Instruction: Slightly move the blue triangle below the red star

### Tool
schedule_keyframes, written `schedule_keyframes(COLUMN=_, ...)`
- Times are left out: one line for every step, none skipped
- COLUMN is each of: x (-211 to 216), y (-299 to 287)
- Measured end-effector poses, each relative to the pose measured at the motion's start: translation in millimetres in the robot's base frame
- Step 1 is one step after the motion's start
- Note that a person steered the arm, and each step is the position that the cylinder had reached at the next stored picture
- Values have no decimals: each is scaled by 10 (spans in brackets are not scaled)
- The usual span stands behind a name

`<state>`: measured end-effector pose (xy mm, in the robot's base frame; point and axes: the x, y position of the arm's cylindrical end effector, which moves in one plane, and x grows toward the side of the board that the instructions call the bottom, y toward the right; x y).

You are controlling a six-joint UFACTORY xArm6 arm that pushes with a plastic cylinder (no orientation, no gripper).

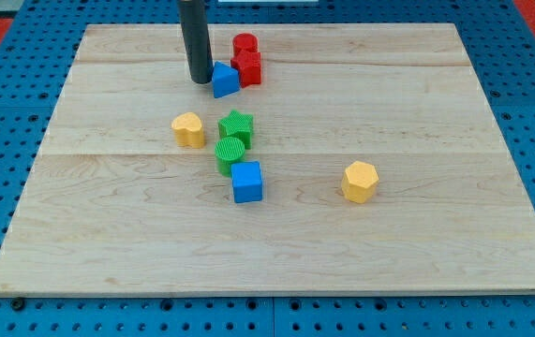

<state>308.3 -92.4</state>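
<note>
My tip (pixel 200 80) touches the blue triangle (pixel 225 80) at its 9 o'clock; the red star (pixel 247 67) sits touching at the triangle's 2 o'clock. No jaws here.

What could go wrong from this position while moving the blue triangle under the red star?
1. My tip sits at the blue triangle's left side, and the red star touches its right, so a sideways push would probably shove the star too.
2. The red cylinder stands right behind the star and could be displaced with it.
</note>
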Motion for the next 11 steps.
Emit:
schedule_keyframes(x=4, y=0)
schedule_keyframes(x=200, y=26)
schedule_keyframes(x=448, y=84)
schedule_keyframes(x=226, y=-277)
schedule_keyframes(x=-163, y=-478)
schedule_keyframes(x=-151, y=-271)
schedule_keyframes(x=-38, y=14)
schedule_keyframes(x=49, y=23)
schedule_keyframes(x=113, y=134)
schedule_keyframes(x=156, y=149)
schedule_keyframes(x=221, y=258)
